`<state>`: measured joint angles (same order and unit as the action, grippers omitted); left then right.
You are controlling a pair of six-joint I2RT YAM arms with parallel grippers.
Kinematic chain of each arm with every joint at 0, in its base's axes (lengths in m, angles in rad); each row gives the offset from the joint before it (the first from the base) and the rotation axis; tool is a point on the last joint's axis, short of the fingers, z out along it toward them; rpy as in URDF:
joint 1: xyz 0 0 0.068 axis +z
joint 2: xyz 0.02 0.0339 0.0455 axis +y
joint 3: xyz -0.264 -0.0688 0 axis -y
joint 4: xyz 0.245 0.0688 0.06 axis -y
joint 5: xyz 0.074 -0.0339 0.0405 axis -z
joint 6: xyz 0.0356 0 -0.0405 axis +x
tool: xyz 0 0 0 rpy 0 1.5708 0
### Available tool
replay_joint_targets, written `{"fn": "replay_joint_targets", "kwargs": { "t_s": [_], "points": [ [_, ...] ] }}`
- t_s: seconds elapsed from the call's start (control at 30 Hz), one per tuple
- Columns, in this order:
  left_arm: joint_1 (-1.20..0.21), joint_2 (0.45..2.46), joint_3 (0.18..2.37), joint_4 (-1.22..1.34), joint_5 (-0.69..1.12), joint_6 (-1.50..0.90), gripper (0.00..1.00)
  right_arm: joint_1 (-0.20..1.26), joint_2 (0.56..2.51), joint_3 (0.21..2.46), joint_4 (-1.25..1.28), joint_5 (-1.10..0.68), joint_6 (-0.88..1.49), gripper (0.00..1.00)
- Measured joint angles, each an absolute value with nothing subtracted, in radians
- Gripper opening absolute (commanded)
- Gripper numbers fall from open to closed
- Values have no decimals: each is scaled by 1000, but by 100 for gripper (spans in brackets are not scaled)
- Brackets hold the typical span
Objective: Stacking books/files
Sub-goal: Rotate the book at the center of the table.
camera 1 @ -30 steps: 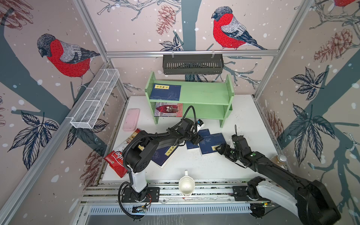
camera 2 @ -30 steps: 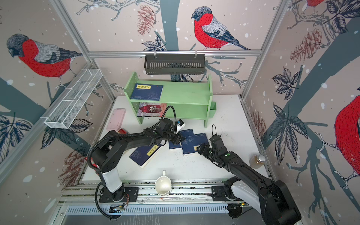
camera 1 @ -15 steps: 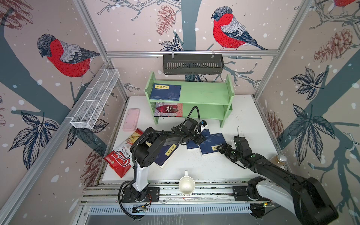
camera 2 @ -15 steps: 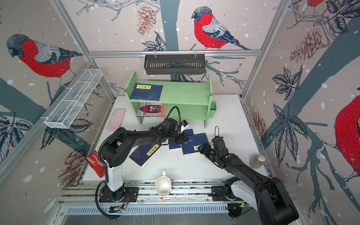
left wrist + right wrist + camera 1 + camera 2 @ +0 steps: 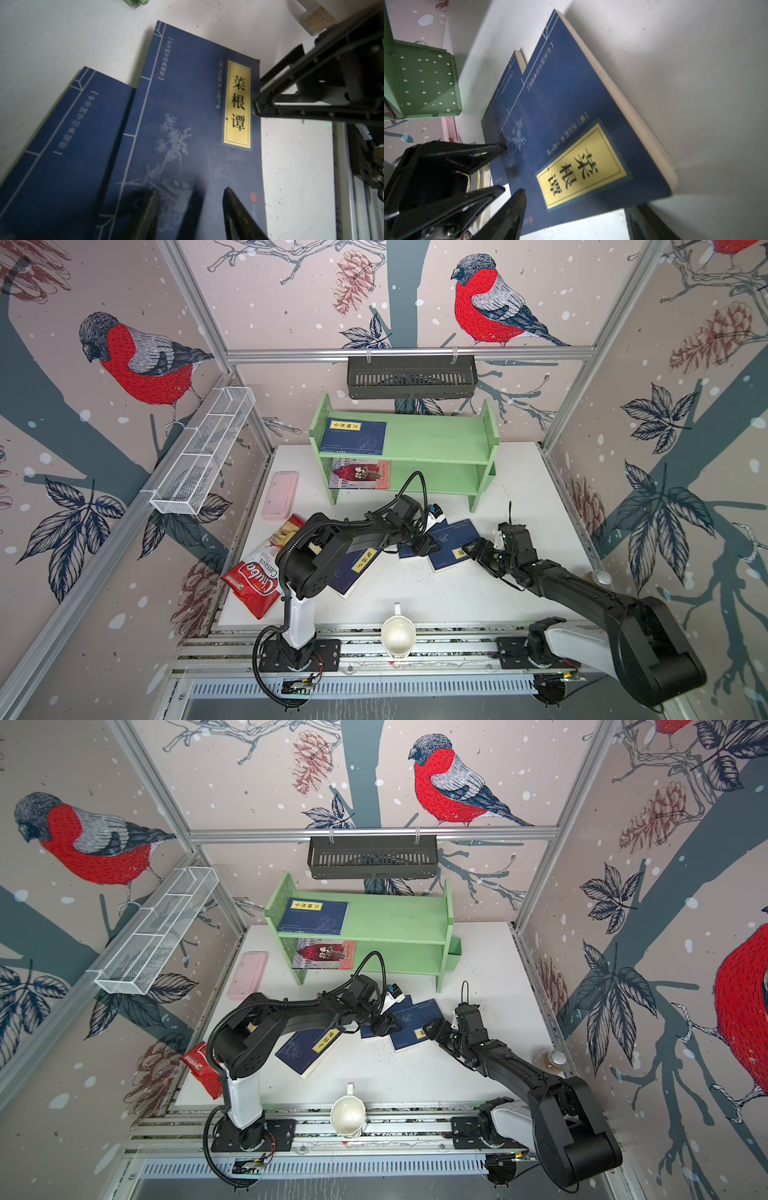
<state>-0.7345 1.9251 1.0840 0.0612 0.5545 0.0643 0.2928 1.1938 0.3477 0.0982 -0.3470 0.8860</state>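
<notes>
Moved further over the top book (image 5: 452, 539), the left gripper (image 5: 428, 547) is held with jaws spread just above its cover. That book lies on the desk (image 5: 415, 593), overlapping a second book (image 5: 62, 145), and its labelled edge is reached by the right gripper (image 5: 473, 551), jaws likewise spread.

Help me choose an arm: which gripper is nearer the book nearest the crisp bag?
Left. The left gripper is right of that book, over the overlapping pair; the right gripper is farther right.
</notes>
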Motion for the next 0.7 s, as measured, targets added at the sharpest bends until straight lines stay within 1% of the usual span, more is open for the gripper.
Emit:
{"fn": "replay_joint_targets", "kwargs": {
  "t_s": [0.23, 0.33, 0.4, 0.5, 0.7],
  "points": [
    [-735, 1890, 1056, -21, 662, 76, 50, 271, 1273, 423, 55, -341, 808, 76],
    [-734, 1843, 1043, -51, 670, 80, 51, 266, 1276, 426, 54, -337, 790, 76],
    [-733, 1797, 1036, -47, 648, 86, 53, 266, 1265, 415, 56, -335, 786, 76],
    [-733, 1772, 1056, -23, 582, 86, 53, 265, 1220, 385, 53, -327, 787, 76],
    [-733, 1873, 1148, -4, 460, 63, 53, 268, 1152, 359, 19, -329, 791, 76]
  ]
}}
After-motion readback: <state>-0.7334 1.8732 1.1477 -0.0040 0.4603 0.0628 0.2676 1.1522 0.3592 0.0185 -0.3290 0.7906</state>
